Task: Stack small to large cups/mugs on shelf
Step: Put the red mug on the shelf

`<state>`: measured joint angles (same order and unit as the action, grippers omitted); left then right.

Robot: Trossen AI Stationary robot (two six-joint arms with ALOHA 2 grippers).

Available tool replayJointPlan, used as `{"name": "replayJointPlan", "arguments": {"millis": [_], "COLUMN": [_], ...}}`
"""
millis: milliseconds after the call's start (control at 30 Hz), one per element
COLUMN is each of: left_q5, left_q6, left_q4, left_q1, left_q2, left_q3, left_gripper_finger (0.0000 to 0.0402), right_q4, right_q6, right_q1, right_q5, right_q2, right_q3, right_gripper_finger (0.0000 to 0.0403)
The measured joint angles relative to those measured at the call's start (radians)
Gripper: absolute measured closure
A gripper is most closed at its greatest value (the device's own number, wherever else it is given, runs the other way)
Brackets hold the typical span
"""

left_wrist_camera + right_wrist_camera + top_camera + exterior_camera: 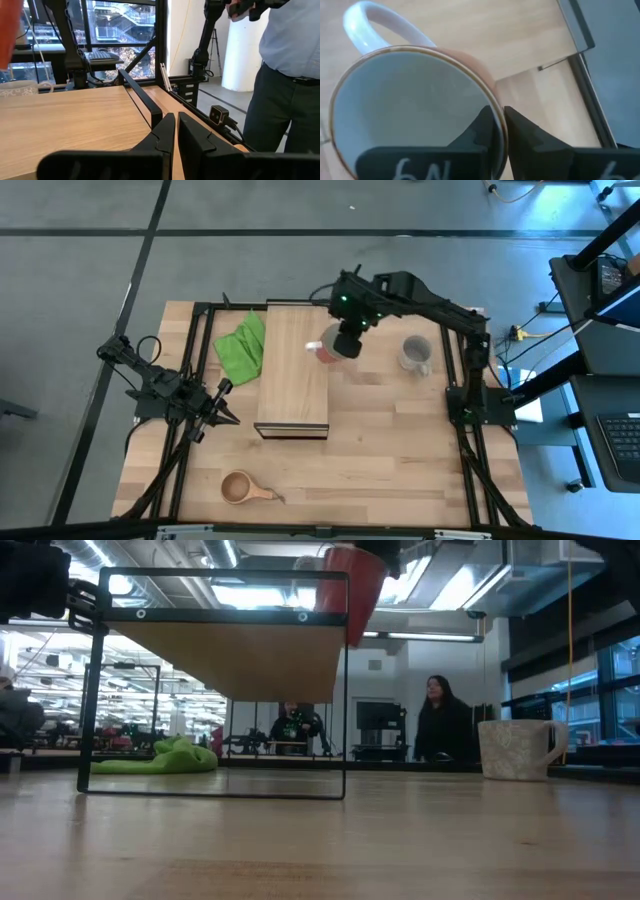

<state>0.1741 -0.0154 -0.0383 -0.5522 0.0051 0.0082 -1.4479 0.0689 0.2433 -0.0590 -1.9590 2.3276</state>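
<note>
My right gripper [345,342] is shut on the red mug [410,110], white inside, high over the right edge of the shelf [290,375]. The low view shows the mug [350,585] above the raised plank [230,650]. The grey mug [415,352] stands upright on the table right of the shelf. The small wooden cup [240,487] sits on its base near the table's front edge. My left gripper [222,405] waits shut, pointing level, left of the shelf. My right gripper pinches the red mug's wall at the rim [496,107], about opposite the white handle [375,25]. One finger [480,132] is inside the mug and one [525,142] outside. The fingers slant down from above. The mug hangs tilted, lifted clear of shelf and table.
A crumpled green cloth [240,345] lies on the table at the shelf's far left corner. The shelf stands on a thin black frame [90,690] with open room under it. People stand beyond the table, one close by [290,75].
</note>
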Motion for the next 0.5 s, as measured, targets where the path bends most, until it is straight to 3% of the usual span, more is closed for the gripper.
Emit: {"name": "replayJointPlan", "arguments": {"millis": [500], "left_q5": [0.0], "left_q6": [0.0], "left_q4": [0.0], "left_q1": [0.0], "left_q2": [0.0], "left_q3": [0.0], "left_gripper_finger": [0.0388], "right_q4": [0.123], "right_q6": [0.027], "right_q1": [0.028], "right_q5": [0.072], "right_q2": [-0.069], "right_q3": [0.01], "right_gripper_finger": [0.0366]}}
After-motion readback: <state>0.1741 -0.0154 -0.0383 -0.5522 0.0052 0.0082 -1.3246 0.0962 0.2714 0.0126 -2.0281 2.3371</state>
